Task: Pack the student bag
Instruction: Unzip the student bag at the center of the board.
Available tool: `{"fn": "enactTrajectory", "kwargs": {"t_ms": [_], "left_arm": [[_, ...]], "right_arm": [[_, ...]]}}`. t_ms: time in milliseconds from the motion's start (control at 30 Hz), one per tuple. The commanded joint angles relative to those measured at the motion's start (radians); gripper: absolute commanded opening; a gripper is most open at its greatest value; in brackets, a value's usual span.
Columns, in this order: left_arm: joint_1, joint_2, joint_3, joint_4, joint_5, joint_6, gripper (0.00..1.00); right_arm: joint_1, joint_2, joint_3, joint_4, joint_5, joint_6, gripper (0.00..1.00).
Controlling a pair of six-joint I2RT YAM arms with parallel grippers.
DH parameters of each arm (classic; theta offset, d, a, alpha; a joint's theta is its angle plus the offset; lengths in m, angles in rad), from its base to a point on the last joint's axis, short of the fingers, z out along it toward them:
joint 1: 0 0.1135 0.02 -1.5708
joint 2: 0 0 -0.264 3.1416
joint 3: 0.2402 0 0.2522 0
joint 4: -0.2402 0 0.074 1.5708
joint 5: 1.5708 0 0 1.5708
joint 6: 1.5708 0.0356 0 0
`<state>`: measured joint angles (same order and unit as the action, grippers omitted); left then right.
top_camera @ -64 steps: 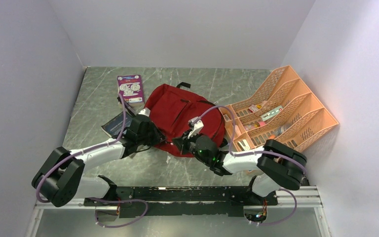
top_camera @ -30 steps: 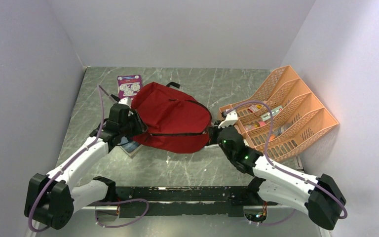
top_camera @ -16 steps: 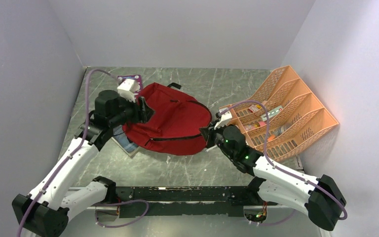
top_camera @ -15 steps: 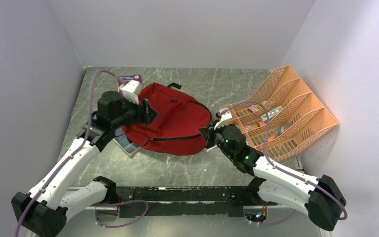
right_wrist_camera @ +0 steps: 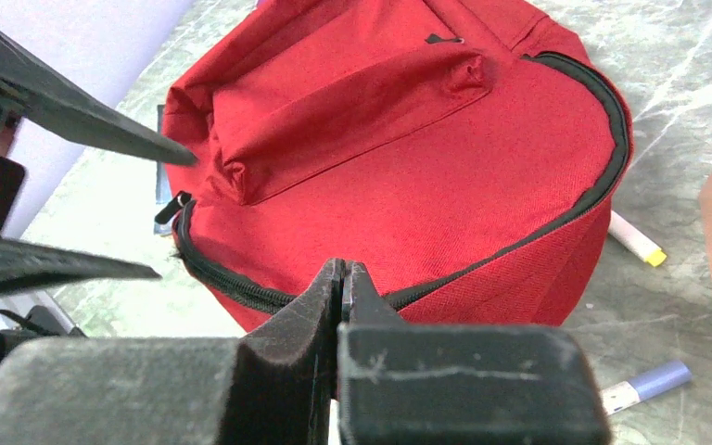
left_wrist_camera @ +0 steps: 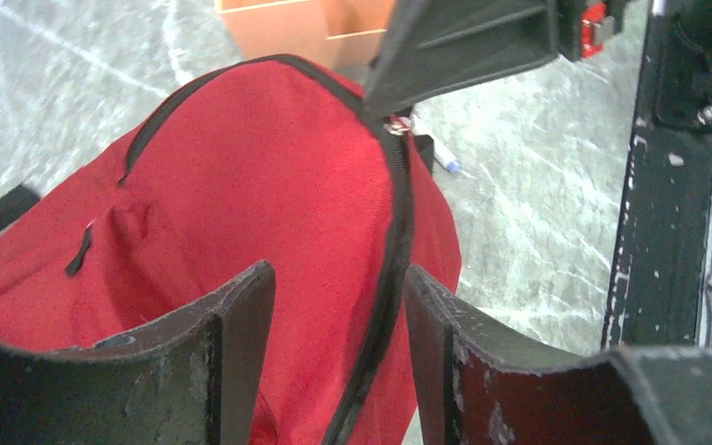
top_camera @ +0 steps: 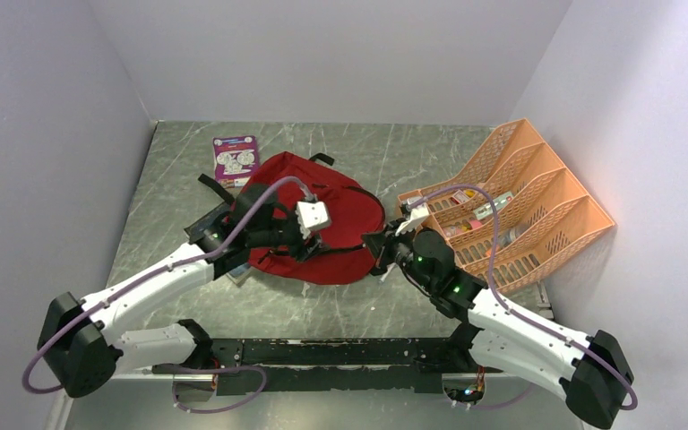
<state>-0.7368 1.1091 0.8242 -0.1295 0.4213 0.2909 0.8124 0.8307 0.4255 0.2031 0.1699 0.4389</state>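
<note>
The student bag (top_camera: 331, 224) is a dark red backpack lying in the middle of the table, its black zipper (right_wrist_camera: 538, 232) closed. My right gripper (top_camera: 371, 245) is at the bag's right front edge, shut on the zipper line (left_wrist_camera: 396, 125). In its own view the right gripper (right_wrist_camera: 343, 271) has its jaws pressed together against the zipper line. My left gripper (top_camera: 321, 249) is open just above the bag's front. In the left wrist view the left gripper (left_wrist_camera: 338, 275) has red fabric and the zipper (left_wrist_camera: 391, 260) between its fingers, which grip nothing.
An orange desk organiser (top_camera: 512, 213) with small items stands at the right. A purple book (top_camera: 236, 157) lies at the back left and a dark book (top_camera: 208, 229) pokes out from under the bag. A white marker (right_wrist_camera: 636, 239) and a blue pen (right_wrist_camera: 647, 382) lie beside the bag.
My left arm has risen and turned above the bag's front, now open over the zipper. The right gripper has stayed shut and moved up and to the right.
</note>
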Motion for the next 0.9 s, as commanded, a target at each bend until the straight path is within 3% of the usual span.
{"fn": "enactTrajectory", "kwargs": {"t_ms": [0,233,467,600,767,867], "left_arm": [[-0.066,0.063,0.062,0.016,0.096,0.182,0.58],[-0.145,0.144,0.076,-0.008,0.103,0.235,0.57],[-0.169,0.172,0.073,-0.033,0.012,0.228,0.46],[-0.172,0.176,0.073,-0.049,-0.018,0.187,0.33],[-0.176,0.173,0.065,-0.097,-0.067,0.141,0.06],[-0.178,0.128,0.019,-0.103,-0.088,0.1,0.05]], "right_arm": [[-0.005,-0.027,0.029,0.016,-0.038,0.027,0.0],[-0.006,-0.029,0.03,0.013,-0.06,0.032,0.0],[-0.005,-0.036,0.023,0.006,-0.064,0.038,0.0],[-0.006,-0.034,0.022,-0.005,-0.05,0.029,0.0],[-0.005,-0.037,0.028,-0.019,-0.021,0.013,0.0],[-0.005,-0.028,0.058,-0.07,0.016,-0.016,0.0]]}}
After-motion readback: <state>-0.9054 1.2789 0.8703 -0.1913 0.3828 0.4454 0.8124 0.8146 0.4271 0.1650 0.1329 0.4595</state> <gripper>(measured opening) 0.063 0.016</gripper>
